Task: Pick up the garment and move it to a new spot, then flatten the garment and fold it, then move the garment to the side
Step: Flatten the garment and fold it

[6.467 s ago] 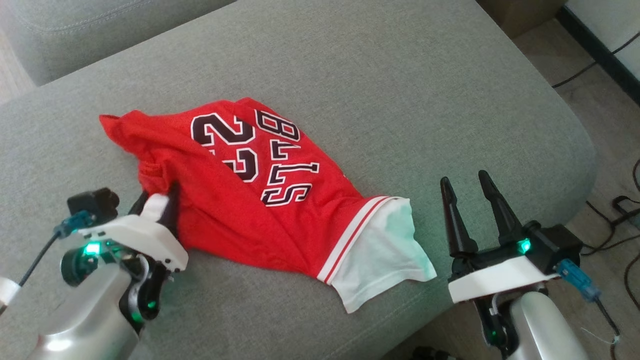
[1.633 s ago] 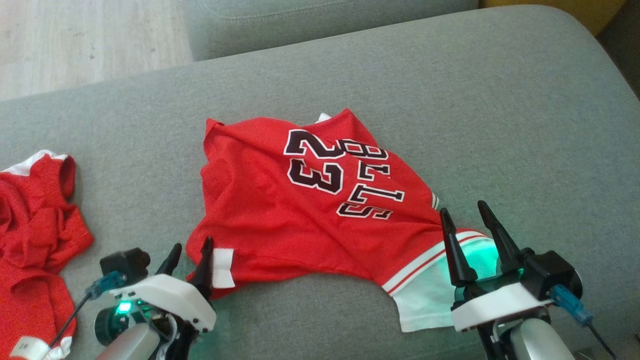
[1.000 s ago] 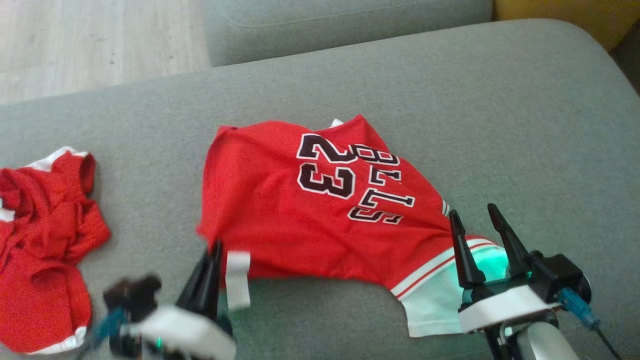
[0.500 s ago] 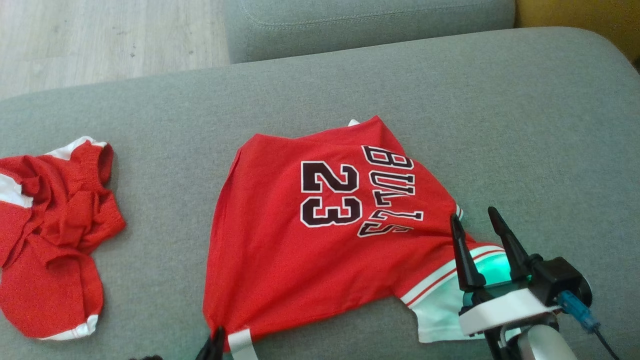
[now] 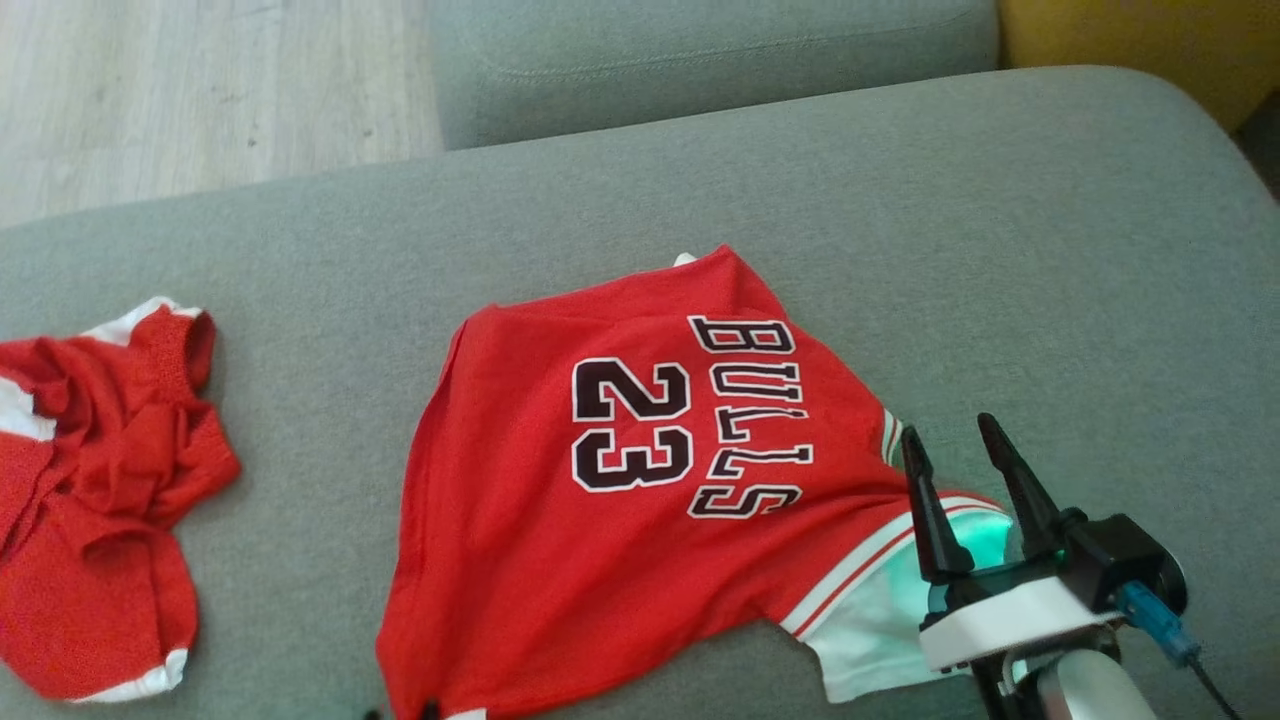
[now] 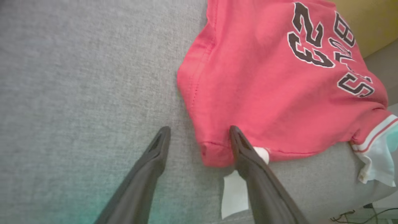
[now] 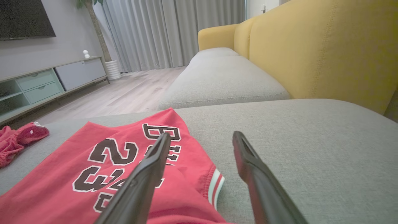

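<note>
The left gripper (image 6: 199, 129) and right gripper (image 5: 947, 428) hold their fingers wide apart, empty; one left finger sits at the jersey (image 5: 600, 520) hem; withdrawing could snag and rumple it.

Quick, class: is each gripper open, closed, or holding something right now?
Left gripper: open, holding nothing; a corner of the jersey lies between its fingers.
Right gripper: open, holding nothing.

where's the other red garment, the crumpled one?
Head view, far left edge: the crumpled red garment lies on the grey cushion, apart from the BULLS 23 jersey at centre.
</note>
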`<state>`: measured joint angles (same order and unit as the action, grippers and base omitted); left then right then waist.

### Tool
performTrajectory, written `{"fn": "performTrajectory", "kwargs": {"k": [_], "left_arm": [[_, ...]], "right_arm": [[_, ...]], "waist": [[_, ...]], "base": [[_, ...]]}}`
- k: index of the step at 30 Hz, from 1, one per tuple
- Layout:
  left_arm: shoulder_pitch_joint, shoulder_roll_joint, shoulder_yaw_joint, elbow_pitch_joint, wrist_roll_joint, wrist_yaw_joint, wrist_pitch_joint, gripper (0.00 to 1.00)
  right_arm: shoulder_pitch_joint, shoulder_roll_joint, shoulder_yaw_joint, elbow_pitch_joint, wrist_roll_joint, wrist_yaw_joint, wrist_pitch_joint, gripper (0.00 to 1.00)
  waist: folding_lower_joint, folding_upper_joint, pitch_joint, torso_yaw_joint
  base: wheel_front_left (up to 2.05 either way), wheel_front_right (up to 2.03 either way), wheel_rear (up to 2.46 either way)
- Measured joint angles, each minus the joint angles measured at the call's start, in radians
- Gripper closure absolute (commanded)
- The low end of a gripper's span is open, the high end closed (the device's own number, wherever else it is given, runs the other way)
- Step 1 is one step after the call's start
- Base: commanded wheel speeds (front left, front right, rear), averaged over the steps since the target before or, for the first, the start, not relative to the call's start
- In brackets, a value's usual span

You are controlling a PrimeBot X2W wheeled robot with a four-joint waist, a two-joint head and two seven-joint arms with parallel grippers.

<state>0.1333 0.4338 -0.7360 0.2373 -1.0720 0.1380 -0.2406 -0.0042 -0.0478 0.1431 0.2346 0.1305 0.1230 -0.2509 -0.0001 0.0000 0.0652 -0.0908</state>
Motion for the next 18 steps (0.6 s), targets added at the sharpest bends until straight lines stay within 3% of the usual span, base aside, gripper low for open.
{"fn": "performTrajectory", "kwargs": {"k": [5,9,14,18], "left_arm": [[-0.002,0.046,0.048,-0.006,0.036,0.105,0.0,0.0],[-0.024,0.081,0.066,-0.098,0.102,0.139,0.0,0.0],[-0.214,0.071,0.004,-0.186,0.215,0.141,0.049,0.0],[-0.436,0.003,-0.067,-0.147,0.292,0.086,0.121,0.0]], "right_arm": [[0.007,0.0,-0.003,-0.006,0.0,0.0,0.0,0.0],[0.015,0.0,-0.002,-0.008,-0.009,0.0,0.0,0.0],[0.009,0.0,0.019,-0.012,-0.009,0.0,0.0,0.0],[-0.018,0.0,0.035,-0.018,-0.005,0.0,0.0,0.0]], "waist": [[0.0,0.0,-0.014,-0.013],[0.0,0.0,-0.011,-0.028],[0.0001,0.0,0.003,-0.06],[0.0002,0.0,0.024,-0.1]], "base": [[0.0,0.0,0.0],[0.0,0.0,0.0],[0.0,0.0,0.0],[0.0,0.0,0.0]]}}
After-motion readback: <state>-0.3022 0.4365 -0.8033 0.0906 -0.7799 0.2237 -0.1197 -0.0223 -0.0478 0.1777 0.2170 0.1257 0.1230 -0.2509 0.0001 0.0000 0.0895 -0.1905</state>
